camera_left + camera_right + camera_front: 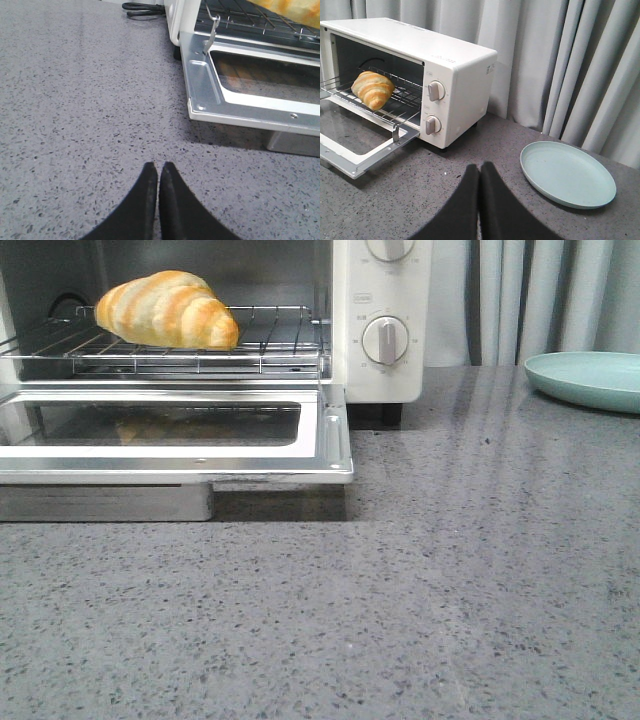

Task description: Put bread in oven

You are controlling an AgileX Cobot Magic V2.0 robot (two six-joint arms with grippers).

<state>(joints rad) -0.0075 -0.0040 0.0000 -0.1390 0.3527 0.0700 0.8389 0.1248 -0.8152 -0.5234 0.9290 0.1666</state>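
The bread (168, 309), golden-orange with pale stripes, lies on the wire rack (270, 340) inside the cream-white oven (378, 370). The oven's glass door (330, 440) hangs open and flat. The bread also shows in the right wrist view (372, 89) and its edge shows in the left wrist view (295, 7). My left gripper (158, 167) is shut and empty over the counter, in front of the door's left corner. My right gripper (480, 167) is shut and empty over the counter, between the oven (455, 95) and the plate. Neither gripper shows in the front view.
A round teal plate (590, 380) sits empty at the back right, also in the right wrist view (567, 172). A black power cord (142, 9) lies left of the oven. Grey curtains (560, 60) hang behind. A metal tray (100, 502) sits under the open door.
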